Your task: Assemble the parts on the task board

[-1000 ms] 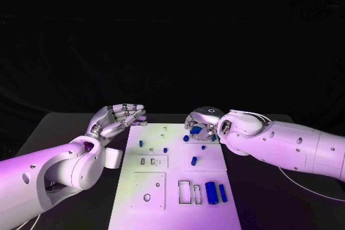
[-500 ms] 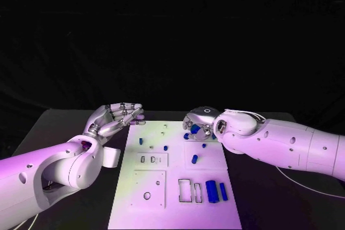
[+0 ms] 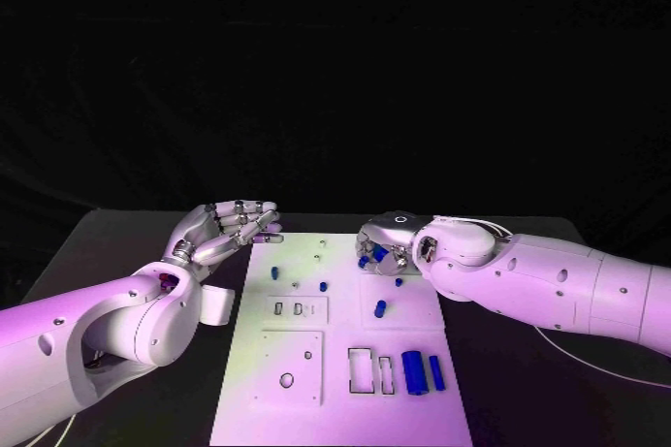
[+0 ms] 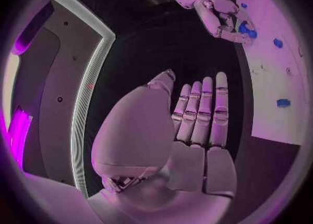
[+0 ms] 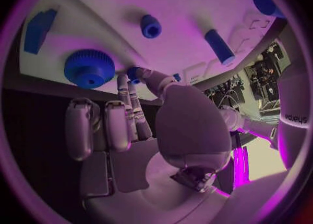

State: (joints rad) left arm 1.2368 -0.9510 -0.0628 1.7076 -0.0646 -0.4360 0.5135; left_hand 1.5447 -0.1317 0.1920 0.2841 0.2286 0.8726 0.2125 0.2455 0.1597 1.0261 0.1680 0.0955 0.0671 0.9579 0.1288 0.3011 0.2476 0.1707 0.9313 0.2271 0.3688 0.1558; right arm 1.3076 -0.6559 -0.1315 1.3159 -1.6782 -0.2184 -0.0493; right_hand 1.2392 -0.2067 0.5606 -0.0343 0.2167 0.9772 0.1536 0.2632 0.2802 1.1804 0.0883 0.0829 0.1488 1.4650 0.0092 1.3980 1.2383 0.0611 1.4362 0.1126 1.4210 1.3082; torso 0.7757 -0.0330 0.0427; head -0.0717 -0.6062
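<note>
Right hand has drifted slightly downward, pinching a small blue part over the task board; left hand stays empty, fingers extended; lifting it looks imminent.

Black table under the white plate, matte, bare dark surface along both sides. Black backdrop behind it. Thin pale cable lying across table near right edge.
</note>
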